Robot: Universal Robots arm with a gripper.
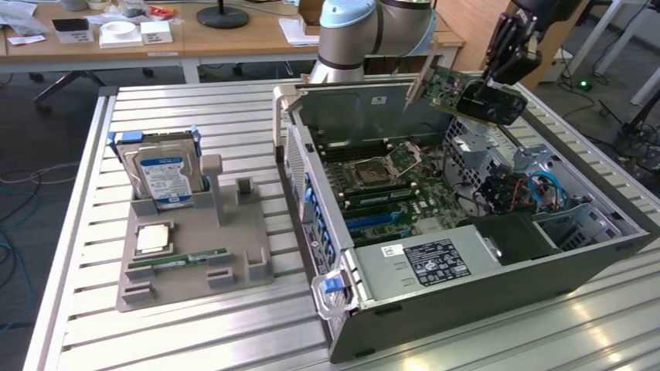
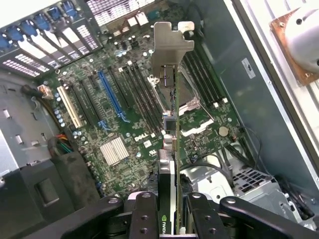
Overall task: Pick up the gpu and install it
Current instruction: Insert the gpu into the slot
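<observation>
Above open case [image 1: 495,309], gpu [image 1: 464,91] in jaws, motherboard [image 2: 124,129] directly beneath

Exterior view: you lose the arm [image 1: 372,31] past the top edge | gripper [image 1: 493,81] hides the part of the graphics card [image 1: 454,86] it clamps | hard drive [image 1: 165,176] label print too small for you to read | Wrist view: you get the card edge-on, both faces hidden | fingers [image 2: 144,214] cut off at the picture's edge
</observation>
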